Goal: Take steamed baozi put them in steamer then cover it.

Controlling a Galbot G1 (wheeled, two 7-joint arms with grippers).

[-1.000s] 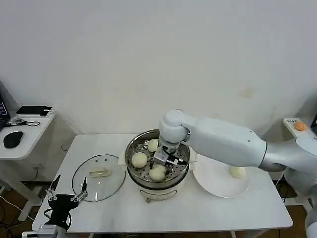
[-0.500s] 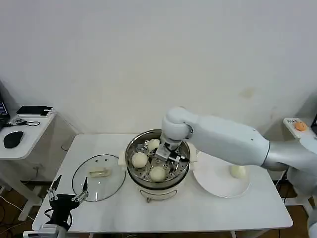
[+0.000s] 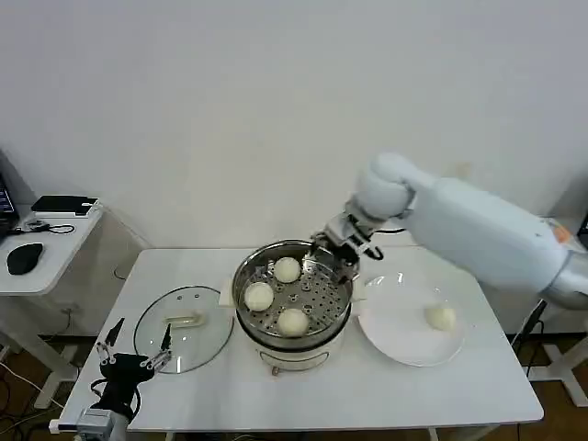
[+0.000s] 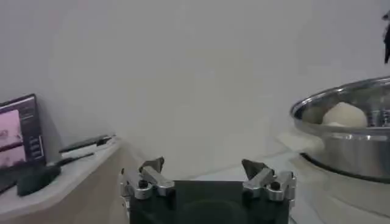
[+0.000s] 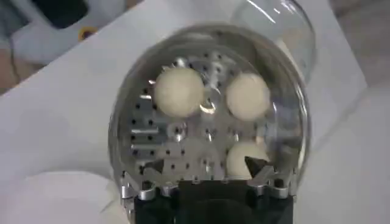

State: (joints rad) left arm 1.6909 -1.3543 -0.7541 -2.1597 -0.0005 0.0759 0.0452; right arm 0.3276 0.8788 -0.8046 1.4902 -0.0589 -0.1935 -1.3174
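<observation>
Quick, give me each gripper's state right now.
Left gripper: open, empty, parked at the table's front-left edge near the cover.
Right gripper: open, empty, above the steamer's far rim.

Glossy white right arm (image 3: pixel 478 234); black end effector (image 3: pixel 342 241), silver-tipped.

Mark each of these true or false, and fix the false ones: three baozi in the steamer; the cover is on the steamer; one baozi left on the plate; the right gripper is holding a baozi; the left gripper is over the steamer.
1. Three baozi lie in the steamer. True.
2. The cover is on the steamer. False: it lies flat on the table, on the steamer's left side.
3. One baozi is left on the plate. True.
4. The right gripper holds a baozi. False: it is open and empty, above the steamer's far rim.
5. The left gripper is over the steamer. False: it is at the table's near left corner, beside the cover.
</observation>
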